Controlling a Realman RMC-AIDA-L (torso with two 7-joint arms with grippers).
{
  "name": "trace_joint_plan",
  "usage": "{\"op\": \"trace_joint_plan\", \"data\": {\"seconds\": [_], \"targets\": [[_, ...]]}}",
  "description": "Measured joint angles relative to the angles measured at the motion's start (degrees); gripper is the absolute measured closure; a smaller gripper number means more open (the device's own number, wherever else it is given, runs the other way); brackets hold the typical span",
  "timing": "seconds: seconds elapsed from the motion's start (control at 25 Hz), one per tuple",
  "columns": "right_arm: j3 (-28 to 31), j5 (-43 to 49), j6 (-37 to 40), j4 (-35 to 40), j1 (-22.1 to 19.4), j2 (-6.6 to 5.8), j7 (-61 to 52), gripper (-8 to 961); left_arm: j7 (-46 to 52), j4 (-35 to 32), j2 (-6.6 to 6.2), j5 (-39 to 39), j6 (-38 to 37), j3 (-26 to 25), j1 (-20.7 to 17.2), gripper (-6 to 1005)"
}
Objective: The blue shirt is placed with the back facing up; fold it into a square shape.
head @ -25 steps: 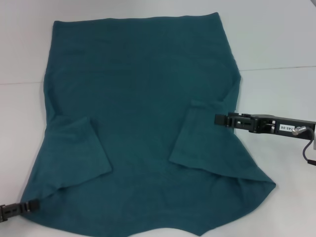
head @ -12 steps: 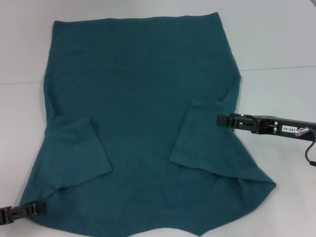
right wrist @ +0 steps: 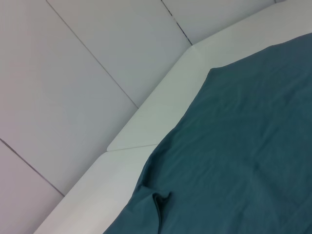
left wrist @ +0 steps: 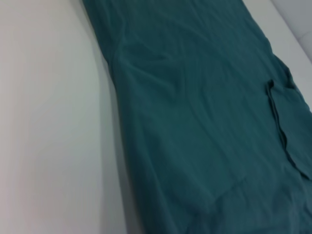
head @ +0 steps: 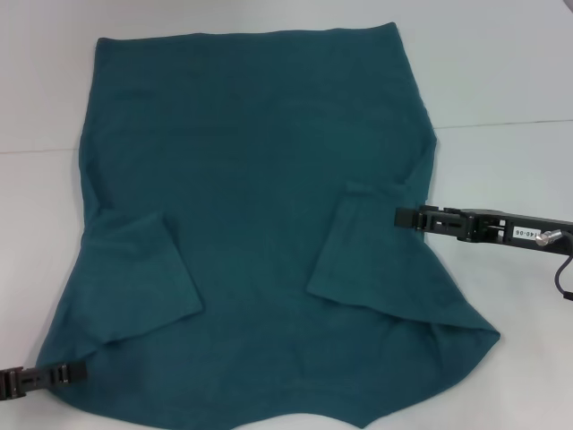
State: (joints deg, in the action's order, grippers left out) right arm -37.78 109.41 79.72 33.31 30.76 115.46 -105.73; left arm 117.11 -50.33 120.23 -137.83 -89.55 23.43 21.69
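While the shirt lay flat, the scene read as follows.

Shirt (head: 260, 224): it was spread on the white table (head: 501, 72), teal-blue and plain, and covered most of the head view. Its straight hem lay at the far side, and the wider, uneven end lay nearest the robot.

Sleeves: both were folded inward onto the body. The left sleeve (head: 143, 269) formed a flap near the left edge. The right sleeve (head: 358, 251) formed a flap near the right edge.

Near edge: it curved and ran out of view at the bottom of the head view. A corner of fabric stuck out at the near right.

Left gripper (head: 81, 374): it sat low at the near left corner of the shirt, its tip at the cloth's edge. Whether the fingers were apart or closed on fabric could not be told.

Right gripper (head: 403, 217): it reached in from the right, level with the right sleeve, its tip well above the shirt's right edge. The finger spacing could not be told either.

Left wrist view: it showed the shirt (left wrist: 204, 122) lying lengthwise on the table (left wrist: 48, 122), with soft creases and one sleeve edge.

Right wrist view: it showed the shirt (right wrist: 243, 156), the table's edge (right wrist: 156, 126) and a tiled floor (right wrist: 73, 63) beyond.
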Motion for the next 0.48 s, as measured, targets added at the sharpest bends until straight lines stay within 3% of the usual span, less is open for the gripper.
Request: {"op": "trace_joint_plan", "data": {"seconds": [0.48], "targets": [[0.50, 0.00, 0.00, 0.00, 0.22, -0.08, -0.06, 130, 1.21, -0.47, -0.41, -2.58, 0.76, 0.04, 1.35, 120]]}}
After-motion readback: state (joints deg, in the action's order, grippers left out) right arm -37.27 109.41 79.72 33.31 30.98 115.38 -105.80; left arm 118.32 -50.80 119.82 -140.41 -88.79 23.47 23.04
